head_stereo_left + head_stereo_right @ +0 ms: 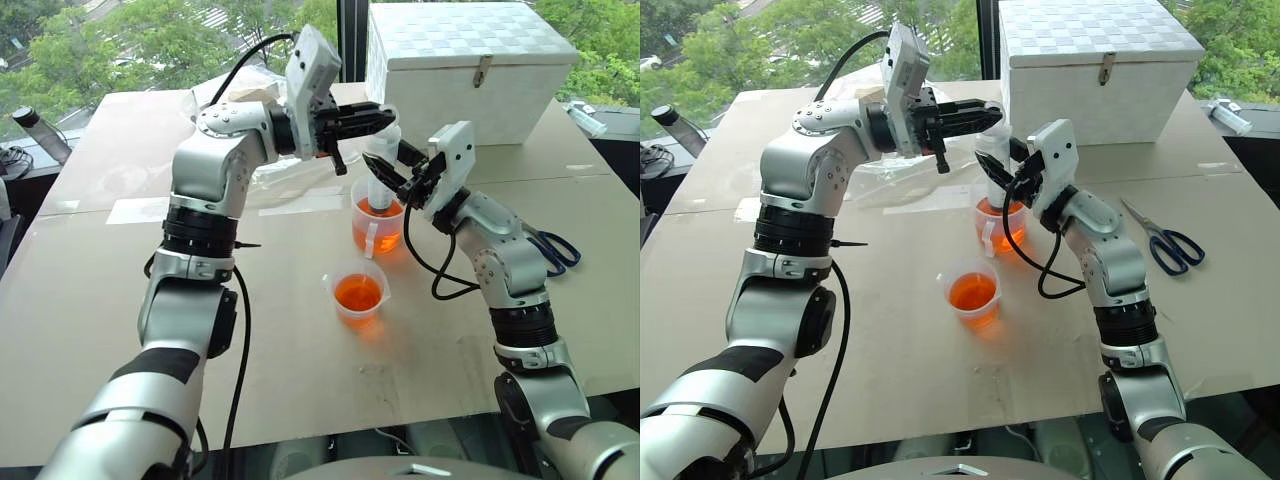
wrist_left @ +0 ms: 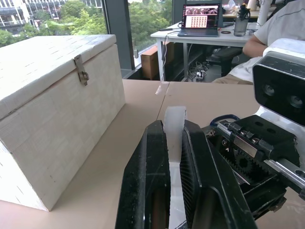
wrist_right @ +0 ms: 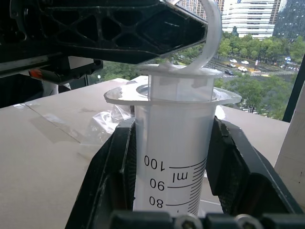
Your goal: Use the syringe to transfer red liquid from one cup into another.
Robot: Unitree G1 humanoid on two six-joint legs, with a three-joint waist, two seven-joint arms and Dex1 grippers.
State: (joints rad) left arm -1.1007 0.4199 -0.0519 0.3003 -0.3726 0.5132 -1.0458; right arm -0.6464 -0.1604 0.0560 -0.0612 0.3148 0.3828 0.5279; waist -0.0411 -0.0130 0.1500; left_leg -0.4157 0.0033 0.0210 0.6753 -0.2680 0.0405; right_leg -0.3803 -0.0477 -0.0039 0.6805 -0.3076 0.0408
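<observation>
on the brown cardboard-covered table (image 1: 120, 330) by the window, your large clear plastic syringe (image 3: 174, 157) stands upright in the taller clear beaker (image 1: 377, 228) of orange-red liquid (image 1: 375, 238). your right gripper (image 3: 174, 191) is clamped round its barrel and your left gripper (image 2: 174, 176) pinches the white plunger ring. the shorter clear beaker (image 1: 359, 292), also holding red liquid, sits just in front.

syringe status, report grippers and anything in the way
Left gripper shut on plunger ring. Right gripper shut on syringe barrel, tip down in taller cup. Smaller cup nearby, path clear.
</observation>
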